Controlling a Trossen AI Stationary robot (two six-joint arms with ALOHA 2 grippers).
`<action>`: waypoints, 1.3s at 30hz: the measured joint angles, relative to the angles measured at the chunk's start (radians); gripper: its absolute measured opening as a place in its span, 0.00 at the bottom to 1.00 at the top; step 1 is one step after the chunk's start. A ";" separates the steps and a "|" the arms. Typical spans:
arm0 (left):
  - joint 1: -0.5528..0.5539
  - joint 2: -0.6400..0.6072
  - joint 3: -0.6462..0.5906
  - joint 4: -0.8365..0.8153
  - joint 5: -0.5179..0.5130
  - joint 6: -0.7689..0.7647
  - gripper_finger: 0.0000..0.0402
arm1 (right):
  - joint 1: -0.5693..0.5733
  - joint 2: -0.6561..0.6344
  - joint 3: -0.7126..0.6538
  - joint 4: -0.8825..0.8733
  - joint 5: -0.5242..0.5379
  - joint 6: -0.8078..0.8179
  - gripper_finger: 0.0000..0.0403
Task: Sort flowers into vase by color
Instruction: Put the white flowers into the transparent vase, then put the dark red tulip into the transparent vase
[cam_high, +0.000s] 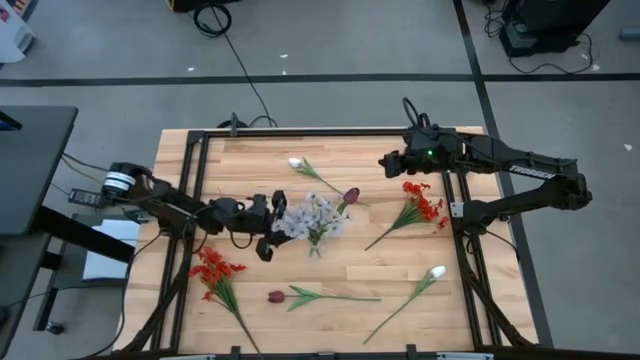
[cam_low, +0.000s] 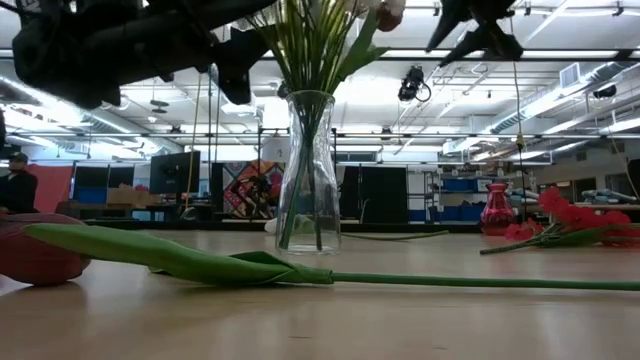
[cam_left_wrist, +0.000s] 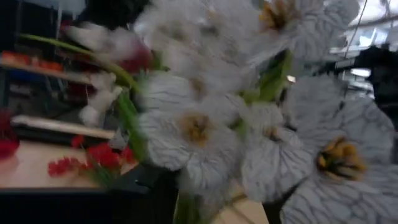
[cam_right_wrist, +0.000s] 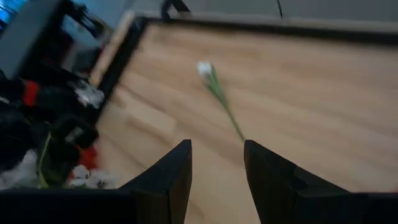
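A clear glass vase (cam_low: 308, 170) stands mid-table and holds pale white sprays (cam_high: 312, 218) and a maroon tulip (cam_high: 350, 195). My left gripper (cam_high: 272, 227) is open right beside the sprays on their left, and the blooms (cam_left_wrist: 205, 130) fill its wrist view. My right gripper (cam_right_wrist: 217, 162) hangs open and empty high over the far right of the table. Lying flat on the wood are a white bud (cam_high: 297, 162), a second white bud (cam_high: 437, 272), a red cluster (cam_high: 420, 205), another red cluster (cam_high: 212, 268) and a maroon tulip (cam_high: 277, 296). My left gripper has its open fingers close against the white sprays at the vase's left side, pointing about level toward the table's right. Whether they touch the blooms I cannot tell.
Black frame rails (cam_high: 195, 200) run along the table's left, far and right edges (cam_high: 462, 230). The near maroon tulip's stem (cam_low: 480, 282) lies across the front of the table. Bare wood lies between the vase and the right red cluster.
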 joint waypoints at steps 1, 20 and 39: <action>-0.007 -0.025 0.012 -0.066 0.001 -0.001 0.49 | 0.000 0.000 0.000 -0.029 -0.011 0.013 0.38; -0.032 -0.503 0.404 -1.647 0.000 -0.069 0.65 | 0.061 0.026 -0.233 -0.198 -0.249 0.072 0.37; -0.103 -0.500 0.320 -1.968 -0.174 -0.824 0.58 | 0.284 0.027 -0.428 -0.058 -0.275 0.330 0.37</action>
